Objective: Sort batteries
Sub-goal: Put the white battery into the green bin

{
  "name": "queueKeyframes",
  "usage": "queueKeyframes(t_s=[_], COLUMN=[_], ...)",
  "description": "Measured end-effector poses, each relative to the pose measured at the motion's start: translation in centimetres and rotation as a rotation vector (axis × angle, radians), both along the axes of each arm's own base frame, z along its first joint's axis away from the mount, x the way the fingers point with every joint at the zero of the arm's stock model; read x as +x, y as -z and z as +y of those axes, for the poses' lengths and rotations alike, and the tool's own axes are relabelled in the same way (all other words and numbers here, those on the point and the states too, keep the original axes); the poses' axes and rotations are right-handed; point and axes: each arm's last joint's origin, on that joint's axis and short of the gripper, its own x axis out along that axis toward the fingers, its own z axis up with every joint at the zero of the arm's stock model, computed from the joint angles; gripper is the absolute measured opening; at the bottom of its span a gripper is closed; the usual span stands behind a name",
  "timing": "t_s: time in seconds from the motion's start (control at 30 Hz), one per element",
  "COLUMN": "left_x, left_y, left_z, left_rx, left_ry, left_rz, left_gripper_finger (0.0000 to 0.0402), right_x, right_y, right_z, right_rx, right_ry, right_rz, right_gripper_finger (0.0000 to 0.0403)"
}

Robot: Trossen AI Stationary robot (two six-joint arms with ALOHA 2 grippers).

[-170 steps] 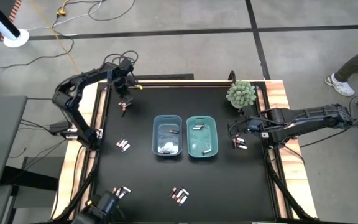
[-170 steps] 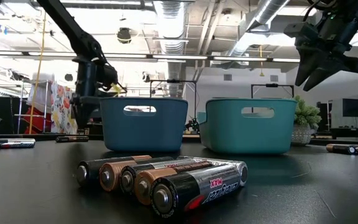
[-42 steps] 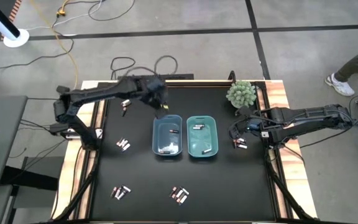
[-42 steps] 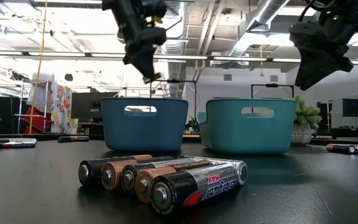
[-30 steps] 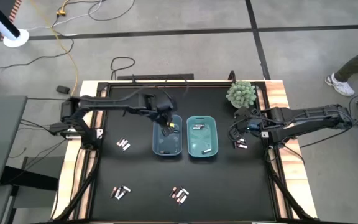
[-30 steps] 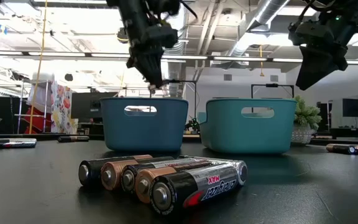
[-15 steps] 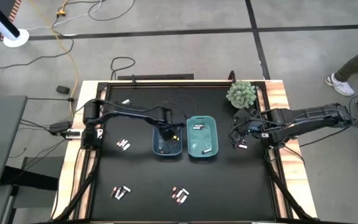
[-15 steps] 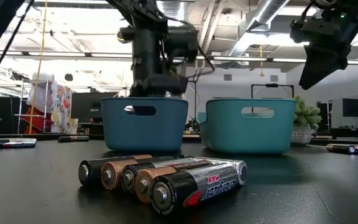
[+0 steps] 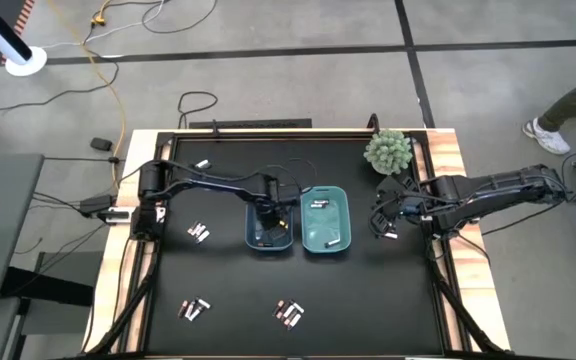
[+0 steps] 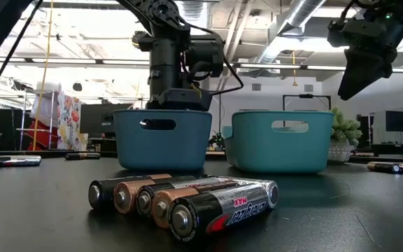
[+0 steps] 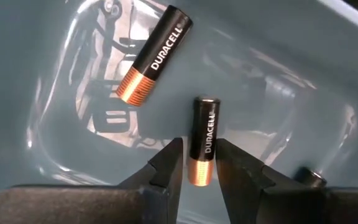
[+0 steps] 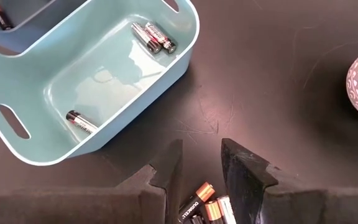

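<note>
My left gripper [image 9: 271, 213] is down inside the blue bin [image 9: 249, 230], open around a black-and-copper battery [image 11: 203, 140]. A second such battery [image 11: 155, 56] lies on the bin floor beyond it. In the low view the bin wall [image 10: 161, 140] hides the fingers. My right gripper [image 12: 202, 163] is open and empty. It hovers above a small cluster of batteries [image 12: 205, 204] on the black table, right of the teal bin [image 9: 342, 225]. That bin holds two batteries side by side [image 12: 153, 36] and a single one [image 12: 81, 121]. My left gripper has the battery's copper end [image 11: 200, 171] between its two parted fingertips, coming from above into the bin. The battery lies loose there, its black end [image 11: 206, 106] pointing away. Whether that end touches the bin floor I cannot tell.
More groups of batteries lie on the table at the left [image 9: 199, 232], near left [image 9: 195, 307], near middle [image 9: 289, 314] and far left [image 9: 202, 165]. A potted plant [image 9: 387, 150] stands at the far right, close to my right arm.
My left gripper has carried the battery from the table's far left over the blue bin and gone down into it, until the bin wall hides the fingers in the low view. My right gripper has stayed above the batteries at the right.
</note>
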Motion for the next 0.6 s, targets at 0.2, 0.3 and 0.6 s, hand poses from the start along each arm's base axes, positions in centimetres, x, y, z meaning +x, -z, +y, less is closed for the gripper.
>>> queueKeyframes(t_s=[0.2,0.3,0.6], left_x=[-0.2,-0.5,0.3], left_y=[-0.1,-1.1,-7.1], left_z=[0.6,1.1,3.0], left_rx=[-0.004,-0.037,0.084], left_ry=[0.026,0.020,0.102], left_rz=[0.014,0.051,0.042], left_gripper_finger=[0.0093,0.0093,0.0093], right_x=[0.0,0.0,0.0], right_y=[0.0,0.0,0.0], right_z=[0.0,0.0,0.0], right_rx=[0.013,0.023,0.037], right_ry=[0.023,0.040,0.062], right_rz=[-0.009,-0.015,-0.029], right_gripper_finger=[0.0127,0.0127,0.0127])
